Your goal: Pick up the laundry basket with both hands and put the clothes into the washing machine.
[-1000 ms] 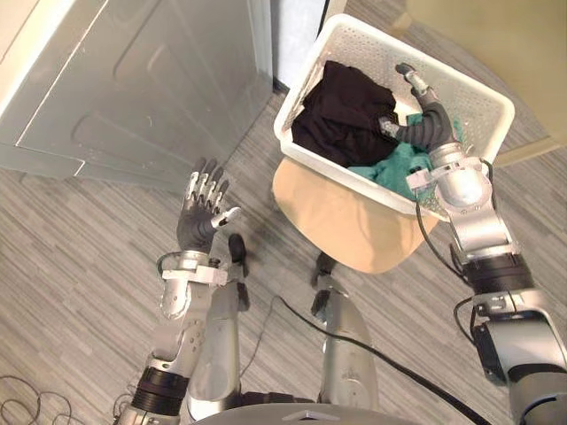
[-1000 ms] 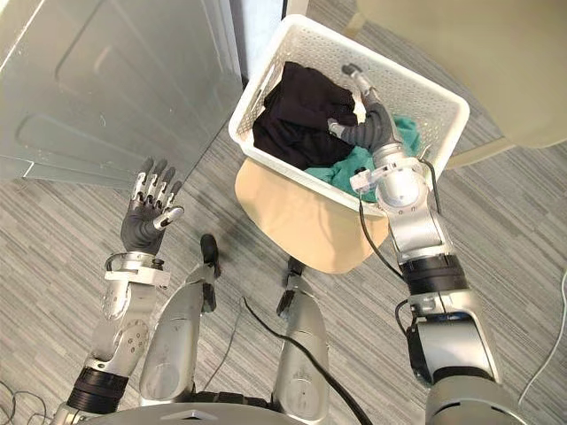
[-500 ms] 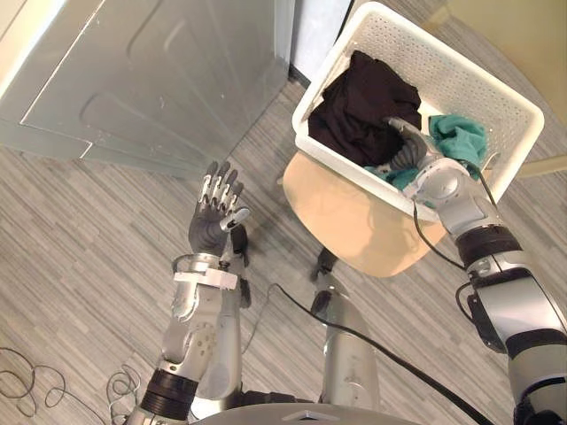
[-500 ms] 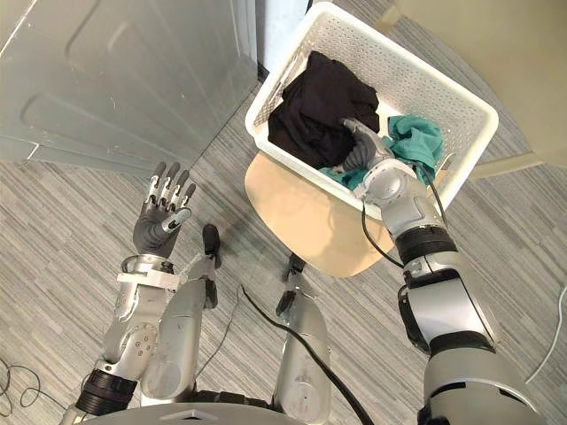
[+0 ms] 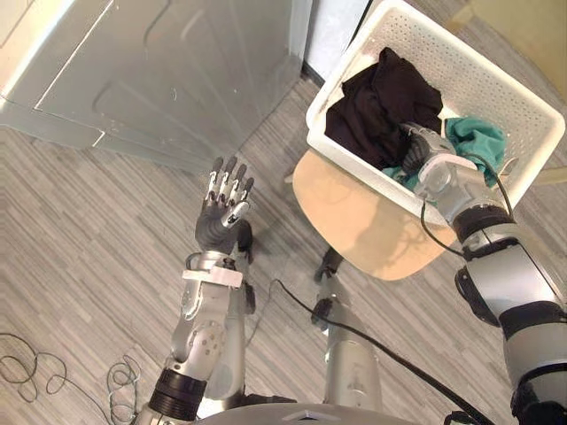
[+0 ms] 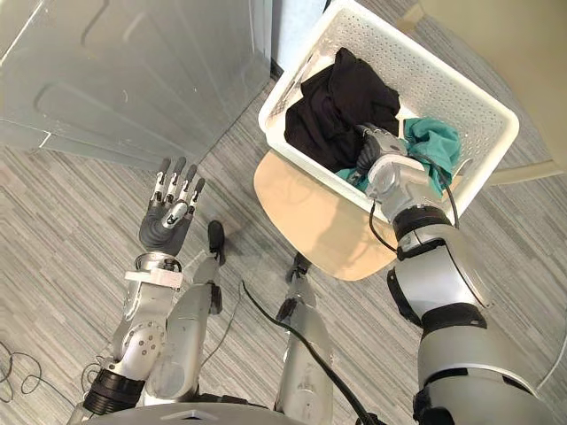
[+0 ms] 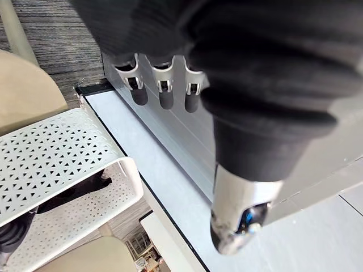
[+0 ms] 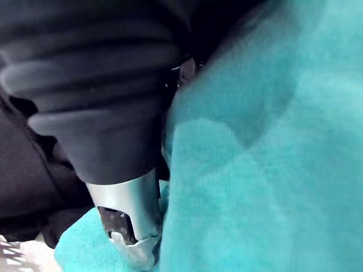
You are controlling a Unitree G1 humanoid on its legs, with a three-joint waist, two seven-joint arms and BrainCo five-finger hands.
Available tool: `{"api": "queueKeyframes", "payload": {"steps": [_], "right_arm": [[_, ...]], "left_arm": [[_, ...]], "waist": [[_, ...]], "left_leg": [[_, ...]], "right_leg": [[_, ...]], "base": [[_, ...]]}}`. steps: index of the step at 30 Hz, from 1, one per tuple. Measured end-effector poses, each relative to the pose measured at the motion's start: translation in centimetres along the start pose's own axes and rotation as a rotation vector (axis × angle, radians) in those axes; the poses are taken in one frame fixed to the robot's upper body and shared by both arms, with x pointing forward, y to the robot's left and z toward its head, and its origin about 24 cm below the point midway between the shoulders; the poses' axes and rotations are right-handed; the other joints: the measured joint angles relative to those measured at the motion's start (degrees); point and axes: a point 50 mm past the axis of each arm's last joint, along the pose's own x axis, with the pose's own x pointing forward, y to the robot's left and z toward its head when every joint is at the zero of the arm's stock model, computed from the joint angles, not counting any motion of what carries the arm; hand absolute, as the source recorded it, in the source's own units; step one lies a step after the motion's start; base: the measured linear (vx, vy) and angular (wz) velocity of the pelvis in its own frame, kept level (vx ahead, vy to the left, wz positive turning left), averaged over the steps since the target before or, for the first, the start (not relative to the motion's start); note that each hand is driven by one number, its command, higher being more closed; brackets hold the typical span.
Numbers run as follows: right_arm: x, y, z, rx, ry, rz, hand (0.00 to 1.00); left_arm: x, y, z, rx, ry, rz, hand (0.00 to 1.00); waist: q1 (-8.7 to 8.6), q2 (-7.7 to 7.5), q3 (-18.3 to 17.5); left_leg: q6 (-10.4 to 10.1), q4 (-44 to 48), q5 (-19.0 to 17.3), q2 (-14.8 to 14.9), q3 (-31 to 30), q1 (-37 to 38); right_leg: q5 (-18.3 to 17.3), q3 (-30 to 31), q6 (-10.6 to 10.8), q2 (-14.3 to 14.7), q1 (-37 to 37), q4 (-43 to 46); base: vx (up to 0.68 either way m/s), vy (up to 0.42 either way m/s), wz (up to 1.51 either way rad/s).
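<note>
Down in the white basket (image 5: pixel 483 84) on the tan chair (image 5: pixel 363 221), the right hand (image 5: pixel 415 152) has dug in between the black clothes (image 5: pixel 381 106) and the teal top (image 5: pixel 474 142). A second ago it hovered above them. Its fingers are buried, so I can't tell if it's grabbing anything. The left hand (image 5: pixel 221 217) is up with fingers spread, well off the basket, so no two-hand lift yet imo.

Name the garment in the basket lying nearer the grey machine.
The black garment: it is heaped at the end of the white perforated laundry basket beside the grey machine; the teal garment lies past the right hand.
</note>
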Motion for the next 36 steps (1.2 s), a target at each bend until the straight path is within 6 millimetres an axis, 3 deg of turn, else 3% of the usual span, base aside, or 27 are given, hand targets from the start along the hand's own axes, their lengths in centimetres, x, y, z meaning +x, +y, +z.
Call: {"api": "queueKeyframes", "payload": {"steps": [5, 6, 12, 18, 23, 26, 28, 30, 33, 36], "right_arm": [[0.1, 0.3, 0.0, -0.041, 0.024, 0.004, 0.00], [0.1, 0.4, -0.1, -0.064, 0.033, 0.006, 1.00], [0.0, 1.2, -0.1, -0.100, 0.037, 0.003, 1.00], [-0.4, 2.6, -0.3, -0.033, 0.031, 0.011, 1.00], [-1.4, 4.1, 0.5, -0.035, -0.008, -0.122, 1.00], [-1.5, 2.6, 1.2, 0.039, -0.004, -0.253, 1.00], [-1.9, 0.5, 1.9, 0.116, -0.032, -0.382, 1.00], [-2.9, -2.9, 2.8, 0.271, -0.075, -0.576, 1.00], [-4.6, -5.7, 3.4, 0.417, -0.115, -0.773, 1.00], [-5.4, -6.4, 3.5, 0.484, -0.124, -0.848, 1.00]], "left_arm": [[0.1, -0.8, 0.4, -0.044, -0.031, -0.018, 0.00], [0.1, -0.9, 0.6, -0.045, -0.037, -0.028, 0.00], [-0.1, -1.1, 0.8, -0.049, -0.044, -0.039, 0.00], [-0.2, -0.9, 0.8, -0.047, -0.044, -0.028, 0.00], [-0.1, -0.6, 1.0, -0.041, -0.056, 0.005, 0.00], [0.0, -0.4, 1.3, -0.057, -0.075, 0.031, 0.00], [0.0, -0.3, 1.5, -0.058, -0.090, 0.042, 0.00], [0.2, -0.4, 1.7, -0.050, -0.098, 0.043, 0.00], [0.5, -0.5, 1.9, -0.046, -0.108, 0.038, 0.00], [0.8, -0.7, 2.1, -0.032, -0.109, 0.019, 0.00]], "waist": [[0.26, 0.63, -0.4], [0.47, 0.94, -0.6], [0.54, 2.40, -1.6], [0.78, 2.44, -1.8], [0.02, 2.41, -1.8], [-0.34, 2.40, -1.8], [-0.39, 2.38, -1.8], [-1.03, 2.33, -1.8], [-1.99, 2.14, -1.6], [-2.37, 1.95, -1.5]], "left_leg": [[-0.1, -1.1, 0.5, 0.0, 0.1, 0.0], [-0.1, -1.2, 0.5, 0.0, 0.1, 0.0], [-0.3, -1.8, 0.6, -0.2, -0.2, 0.4], [-0.6, -1.8, 0.3, -0.1, -0.2, 2.0], [-0.4, -1.7, 0.4, -0.1, 0.2, 2.4], [-0.2, -1.5, 0.6, -0.1, 0.5, 2.2], [-0.1, -1.4, 0.6, -0.1, 0.9, 2.1], [-0.1, -0.8, 0.6, -0.1, 1.1, 1.9], [0.0, -0.2, 0.5, -0.2, 0.7, 2.0], [-0.1, 0.4, -0.2, -0.4, 0.8, 2.0]], "right_leg": [[0.6, 0.0, 0.0, 0.3, 0.0, -1.1], [0.6, 0.0, 0.0, 0.2, 0.0, -1.0], [0.0, -0.2, 0.0, 0.1, 0.0, -0.3], [-2.1, 0.0, 0.0, -0.4, 0.1, 3.1], [-2.4, 0.4, 0.0, -0.4, -0.1, 3.8], [-2.7, 1.0, -0.1, -0.6, -1.1, 5.1], [-2.7, 1.5, -0.1, -0.6, -1.7, 5.5], [-3.0, 1.6, -0.2, -0.8, -2.0, 6.1], [-3.8, 1.6, -0.1, -1.3, -2.1, 7.6], [-4.5, 1.8, 0.2, -1.7, -2.5, 8.7]], "base": [[0.01, 0.004, -0.01], [0.00, 0.000, 0.00], [0.01, 0.009, 0.02], [0.01, 0.000, 0.00], [0.02, -0.012, -0.03], [0.02, -0.021, -0.05], [0.00, -0.027, -0.10], [0.00, -0.013, -0.03], [0.00, -0.029, 0.06], [0.00, -0.033, 0.00]]}}
